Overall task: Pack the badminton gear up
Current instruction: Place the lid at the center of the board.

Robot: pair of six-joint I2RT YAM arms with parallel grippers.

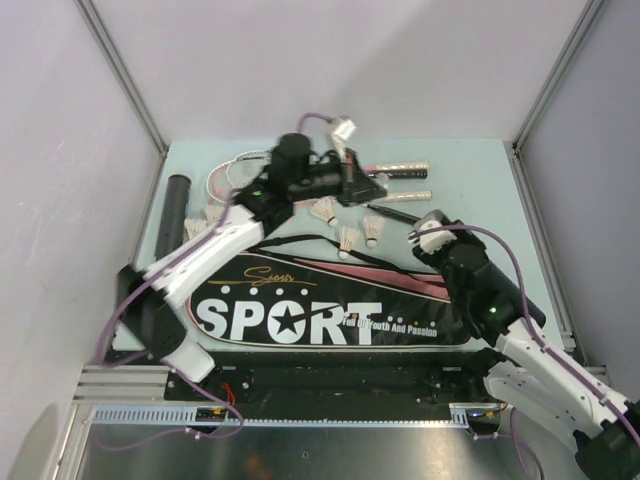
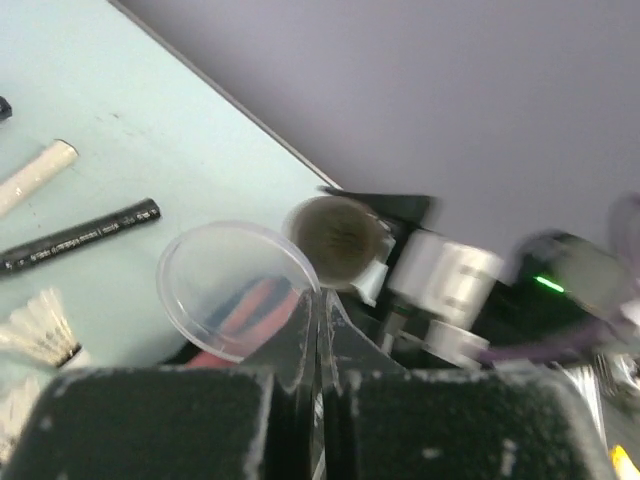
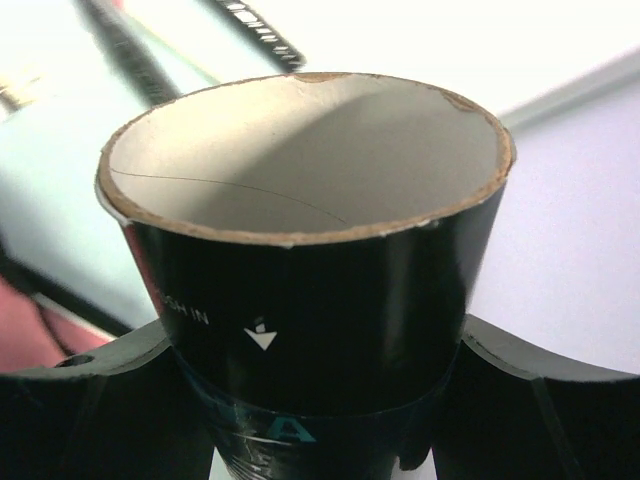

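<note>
My right gripper is shut on a dark tube with teal print, its open cardboard mouth facing the camera. In the top view that gripper is right of centre. My left gripper is shut on the edge of a clear plastic lid, held well away from the tube's mouth. In the top view the left gripper is at the back centre. Racket handles lie at the back. Shuttlecocks lie on the table. A second dark tube lies at the left.
A black racket bag printed SPORT lies across the near table. Racket heads lie at the back left. More shuttlecocks sit by the left tube. A pale handle and a black handle show in the left wrist view.
</note>
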